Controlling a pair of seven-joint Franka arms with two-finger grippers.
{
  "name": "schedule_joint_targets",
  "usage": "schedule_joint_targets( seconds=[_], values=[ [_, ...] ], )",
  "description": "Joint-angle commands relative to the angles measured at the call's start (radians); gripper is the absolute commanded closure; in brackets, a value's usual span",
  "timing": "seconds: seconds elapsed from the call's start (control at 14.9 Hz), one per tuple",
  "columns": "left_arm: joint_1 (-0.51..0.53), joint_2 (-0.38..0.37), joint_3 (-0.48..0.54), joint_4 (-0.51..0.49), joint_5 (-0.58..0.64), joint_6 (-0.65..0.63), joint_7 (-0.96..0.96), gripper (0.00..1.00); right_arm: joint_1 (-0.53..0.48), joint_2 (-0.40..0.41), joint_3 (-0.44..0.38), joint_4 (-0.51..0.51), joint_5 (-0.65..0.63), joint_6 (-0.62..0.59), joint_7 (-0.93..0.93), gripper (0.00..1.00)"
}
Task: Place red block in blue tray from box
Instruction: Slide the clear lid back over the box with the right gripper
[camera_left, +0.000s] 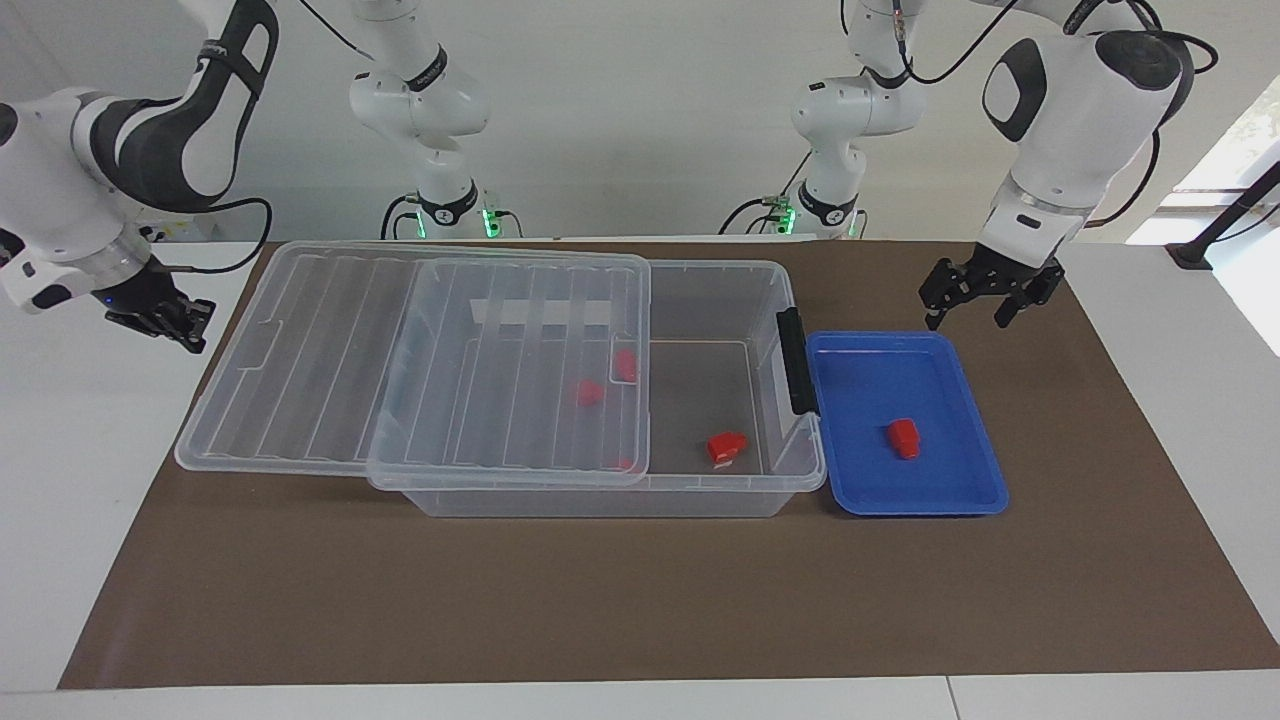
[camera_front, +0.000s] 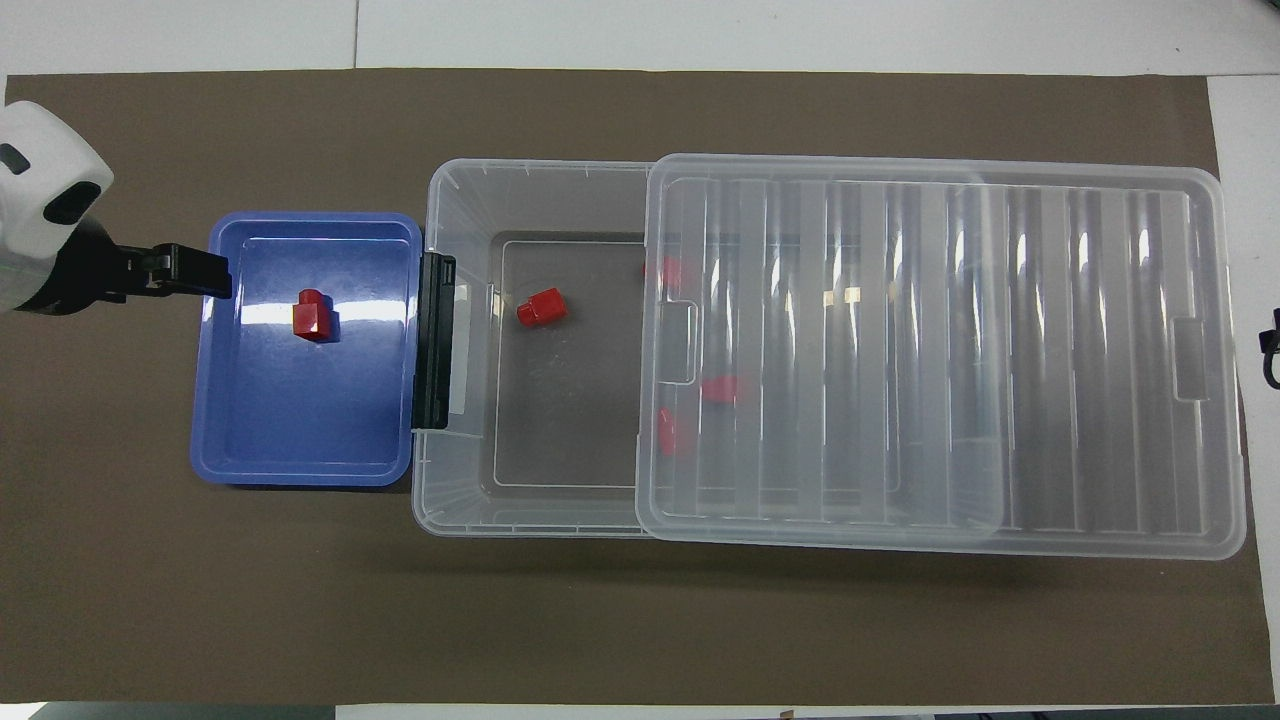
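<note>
facing view alone: right gripper (camera_left: 190, 335) fingers clenched beside lid (camera_left: 420, 360); left gripper (camera_left: 968, 312) fingers released, empty.

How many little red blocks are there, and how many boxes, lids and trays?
Small red plastic blocks: 5, with 1 in the tray and 4 in the box
Clear plastic box: 1
Ribbed clear lid: 1
Shallow blue plastic tray: 1
Total: 8
</note>
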Motion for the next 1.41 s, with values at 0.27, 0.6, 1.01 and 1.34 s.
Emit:
schedule_joint_targets(
  seconds=[0.27,0.6,1.01,1.34],
  values=[
    [0.007,-0.017,-0.003,0.083,0.004,-0.146,0.009,0.00,0.002,-0.023,0.080,-0.027,0.005,0.015,0.116,1.00],
    [0.005,-0.035,-0.001,0.053,0.004,-0.163,0.006,0.00,0.002,-0.028,0.175,-0.042,0.009,0.017,0.256,1.00],
    [0.003,-0.038,0.000,0.050,-0.004,-0.161,0.006,0.00,0.001,-0.043,0.227,-0.084,0.025,0.036,0.325,1.00],
    [0.020,-0.040,0.005,0.050,-0.004,-0.161,0.006,0.00,0.001,-0.043,0.261,-0.091,0.025,0.037,0.397,1.00]
  ],
)
